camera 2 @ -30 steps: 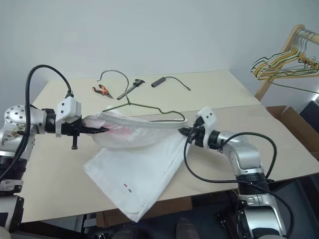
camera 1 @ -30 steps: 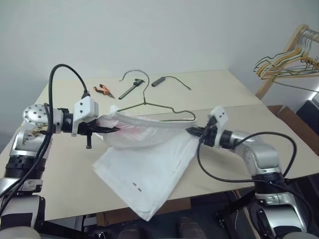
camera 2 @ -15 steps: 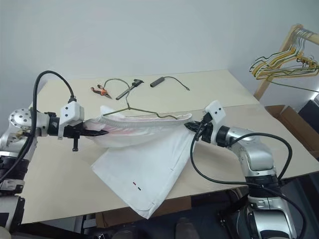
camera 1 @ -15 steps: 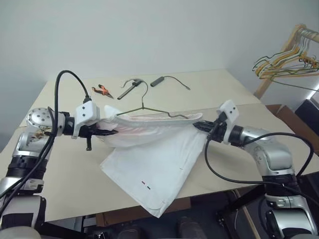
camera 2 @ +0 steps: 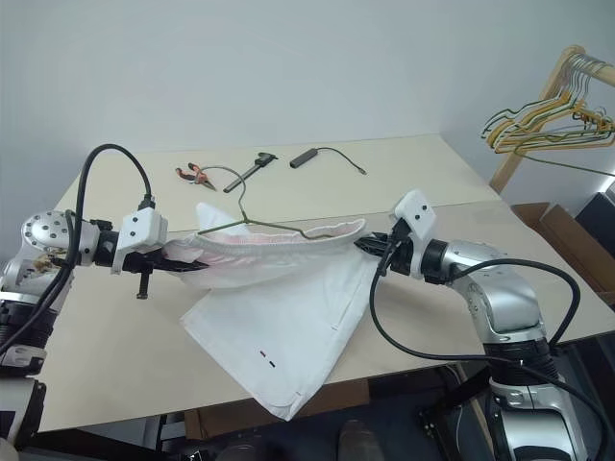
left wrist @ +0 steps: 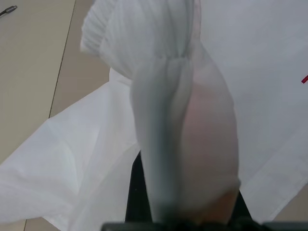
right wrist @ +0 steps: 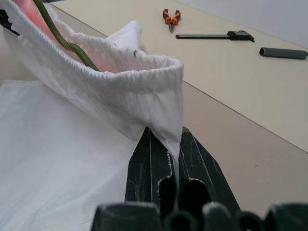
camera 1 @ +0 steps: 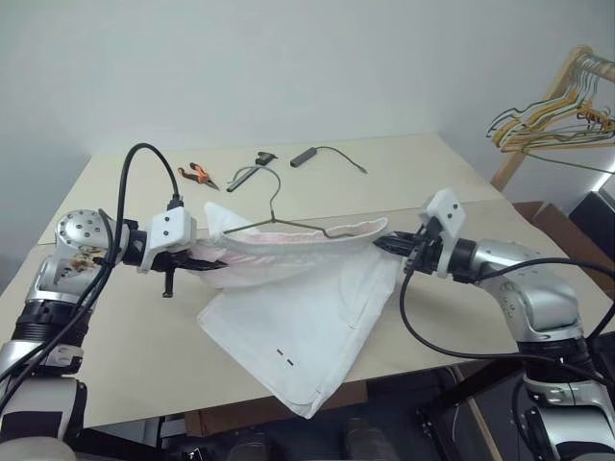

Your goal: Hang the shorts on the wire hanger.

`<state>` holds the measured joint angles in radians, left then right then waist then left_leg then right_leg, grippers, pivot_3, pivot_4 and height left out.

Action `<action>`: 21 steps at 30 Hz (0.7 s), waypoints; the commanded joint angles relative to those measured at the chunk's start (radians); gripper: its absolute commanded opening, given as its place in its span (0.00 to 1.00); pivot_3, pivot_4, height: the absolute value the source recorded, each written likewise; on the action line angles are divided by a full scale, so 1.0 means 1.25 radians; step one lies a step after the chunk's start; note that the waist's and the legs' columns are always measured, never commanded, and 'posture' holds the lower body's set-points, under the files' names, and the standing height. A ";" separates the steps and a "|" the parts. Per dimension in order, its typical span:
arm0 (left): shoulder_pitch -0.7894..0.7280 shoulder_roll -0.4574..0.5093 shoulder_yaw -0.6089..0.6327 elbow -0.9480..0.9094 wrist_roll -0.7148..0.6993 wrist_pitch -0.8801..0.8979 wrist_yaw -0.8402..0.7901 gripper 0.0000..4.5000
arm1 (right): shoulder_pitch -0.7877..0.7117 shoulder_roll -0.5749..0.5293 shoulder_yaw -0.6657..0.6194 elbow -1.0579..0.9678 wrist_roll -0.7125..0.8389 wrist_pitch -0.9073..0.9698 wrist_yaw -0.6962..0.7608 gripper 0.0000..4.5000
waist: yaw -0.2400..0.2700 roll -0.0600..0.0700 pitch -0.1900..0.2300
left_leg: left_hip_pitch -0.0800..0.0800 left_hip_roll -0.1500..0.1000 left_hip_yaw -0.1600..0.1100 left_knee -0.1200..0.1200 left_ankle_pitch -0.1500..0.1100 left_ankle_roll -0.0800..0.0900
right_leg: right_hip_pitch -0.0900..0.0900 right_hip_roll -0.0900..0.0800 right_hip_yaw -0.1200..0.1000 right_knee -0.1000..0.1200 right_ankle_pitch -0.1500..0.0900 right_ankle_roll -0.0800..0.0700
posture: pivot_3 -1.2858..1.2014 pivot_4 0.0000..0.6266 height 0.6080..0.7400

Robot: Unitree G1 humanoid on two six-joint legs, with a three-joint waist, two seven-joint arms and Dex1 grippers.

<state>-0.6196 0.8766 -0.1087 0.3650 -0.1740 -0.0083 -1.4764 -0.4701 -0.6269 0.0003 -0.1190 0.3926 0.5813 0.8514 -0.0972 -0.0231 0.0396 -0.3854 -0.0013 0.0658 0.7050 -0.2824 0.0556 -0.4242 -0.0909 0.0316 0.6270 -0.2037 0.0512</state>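
Shorts: mid-frame, waistband stretched between both grippers, legs draped on table.
Wire hanger: inside waistband, hook poking up.
Left gripper: clamped on waistband's left end.
Right gripper: fingers nearly closed, pinching right end.

Shorts: white woven cloth, matt, gathered ribbed waistband. Wire hanger: thin olive-grey metal wire, smooth. Table: beige board, smooth, matt. Pliers: orange glossy grips. Gripper fingers: black plastic, scuffed.
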 commanded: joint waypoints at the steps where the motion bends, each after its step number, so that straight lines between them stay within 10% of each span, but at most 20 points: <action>1: -0.016 0.010 -0.013 0.004 0.005 -0.030 -0.045 0.00 | -0.032 -0.016 -0.015 0.008 -0.018 -0.032 -0.004 0.12 | -0.001 0.000 0.000 | 0.000 0.000 0.000 0.000 0.000 0.000 | 0.000 0.000 0.000 0.000 0.000 0.000 | 0.47 0.00 1.00; 21: -0.091 -0.062 -0.036 0.087 0.122 -0.070 0.099 0.00 | -0.067 -0.064 -0.047 -0.085 0.066 0.005 0.080 0.12 | -0.001 0.000 0.000 | 0.000 0.000 0.000 0.000 0.000 0.000 | 0.000 0.000 0.000 0.000 0.000 0.000 | 0.46 0.00 1.00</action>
<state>-0.6913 0.7993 -0.1769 0.4881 -0.0008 -0.0868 -1.3633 -0.5066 -0.6872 -0.0266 -0.1708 0.4429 0.5782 0.9355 -0.0979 -0.0231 0.0396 -0.3855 -0.0012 0.0662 0.7053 -0.2826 0.0560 -0.4243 -0.0910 0.0318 0.6270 -0.2034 0.0516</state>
